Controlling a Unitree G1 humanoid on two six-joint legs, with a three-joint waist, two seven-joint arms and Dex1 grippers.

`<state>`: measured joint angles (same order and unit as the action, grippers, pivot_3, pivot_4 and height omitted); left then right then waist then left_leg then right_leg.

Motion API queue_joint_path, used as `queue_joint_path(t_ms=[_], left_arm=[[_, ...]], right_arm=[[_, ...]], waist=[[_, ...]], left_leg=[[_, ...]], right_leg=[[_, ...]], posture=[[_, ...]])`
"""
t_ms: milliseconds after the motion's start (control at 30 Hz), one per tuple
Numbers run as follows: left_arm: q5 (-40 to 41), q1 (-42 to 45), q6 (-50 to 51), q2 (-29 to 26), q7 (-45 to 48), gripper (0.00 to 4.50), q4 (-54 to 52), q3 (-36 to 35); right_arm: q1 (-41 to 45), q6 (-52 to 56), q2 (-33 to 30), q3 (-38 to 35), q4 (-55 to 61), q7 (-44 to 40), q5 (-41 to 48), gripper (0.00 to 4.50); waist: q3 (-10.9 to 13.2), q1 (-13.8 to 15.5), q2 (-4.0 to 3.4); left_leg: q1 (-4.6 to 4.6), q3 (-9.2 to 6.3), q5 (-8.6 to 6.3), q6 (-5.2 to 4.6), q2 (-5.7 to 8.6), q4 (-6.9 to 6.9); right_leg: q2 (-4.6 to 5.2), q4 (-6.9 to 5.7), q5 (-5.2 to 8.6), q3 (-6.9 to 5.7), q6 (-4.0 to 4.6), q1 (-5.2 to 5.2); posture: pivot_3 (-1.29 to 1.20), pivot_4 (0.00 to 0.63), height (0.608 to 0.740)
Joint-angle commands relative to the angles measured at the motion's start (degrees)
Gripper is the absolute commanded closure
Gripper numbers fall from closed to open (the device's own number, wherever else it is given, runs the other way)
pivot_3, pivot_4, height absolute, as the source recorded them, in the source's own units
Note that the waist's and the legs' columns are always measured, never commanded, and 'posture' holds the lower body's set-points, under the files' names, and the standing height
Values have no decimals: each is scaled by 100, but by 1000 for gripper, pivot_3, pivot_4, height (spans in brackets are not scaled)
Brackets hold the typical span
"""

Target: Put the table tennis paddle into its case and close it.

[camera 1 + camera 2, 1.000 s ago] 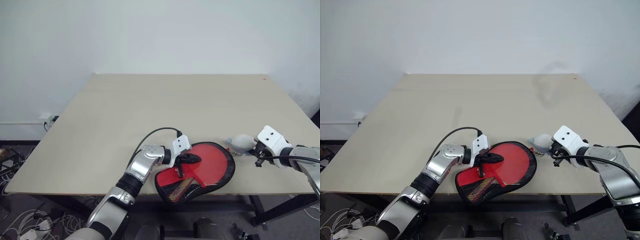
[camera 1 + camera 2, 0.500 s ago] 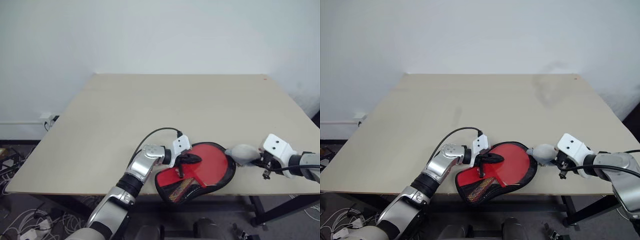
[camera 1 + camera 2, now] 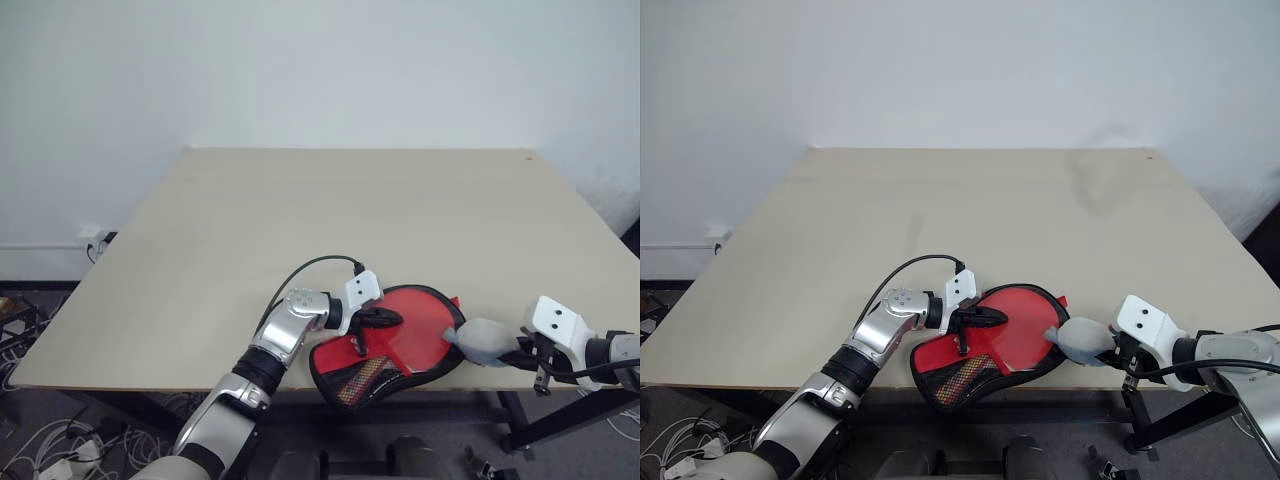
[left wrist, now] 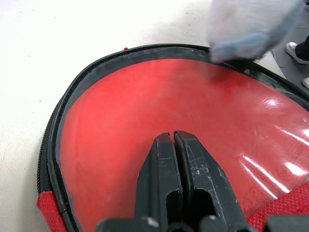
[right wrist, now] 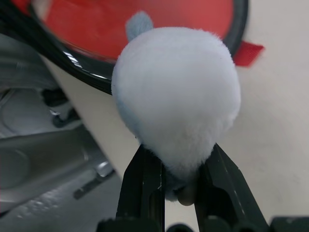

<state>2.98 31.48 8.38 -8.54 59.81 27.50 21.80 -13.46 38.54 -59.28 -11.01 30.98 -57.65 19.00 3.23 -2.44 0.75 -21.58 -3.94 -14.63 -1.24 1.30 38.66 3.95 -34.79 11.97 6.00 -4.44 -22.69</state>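
**Holding the white lump at the case's right edge**

Looking along the counter's (image 3: 300,220) near edge, you see a small white soft lump (image 3: 487,340) sitting just right of the case (image 3: 395,345), overlapping its black rim. Your right hand (image 5: 176,186) has its fingers narrowly parted and pinched on that lump. Your left hand (image 4: 174,159) is fully closed, fingertips pressed together on the case's clear window. Through the window shows the red face of the paddle (image 4: 145,116), lying inside the case. A small red tab (image 3: 455,301) sticks out at the case's far right rim.
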Motion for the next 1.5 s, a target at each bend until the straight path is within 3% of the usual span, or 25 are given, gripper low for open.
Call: queue_joint_path(t_ms=[33,1000,1500], left_arm=[[-118,-61,68,-4,-20,4500,142,96],[-151,-38,29,61,-36,4500,225,117],[-150,-39,65,0,-12,4500,188,86]], right_arm=[[16,50,80,-132,420,-116,387,4122],[-741,-162,509,69,899,-412,1447,4122],[-407,117,637,411,1074,-124,1739,4122]], waist=[[1,1,1],[0,68,1],[-1,120,0]], left_leg=[[0,-1,-3,5,1,0],[4,-32,-8,12,-1,0],[6,-32,-9,15,-6,-1]], right_leg=[[2,3,0,-1,0,4],[5,4,0,-38,0,19],[3,3,0,-44,0,18]], posture=[[0,0,740],[0,0,740],[0,0,740]])
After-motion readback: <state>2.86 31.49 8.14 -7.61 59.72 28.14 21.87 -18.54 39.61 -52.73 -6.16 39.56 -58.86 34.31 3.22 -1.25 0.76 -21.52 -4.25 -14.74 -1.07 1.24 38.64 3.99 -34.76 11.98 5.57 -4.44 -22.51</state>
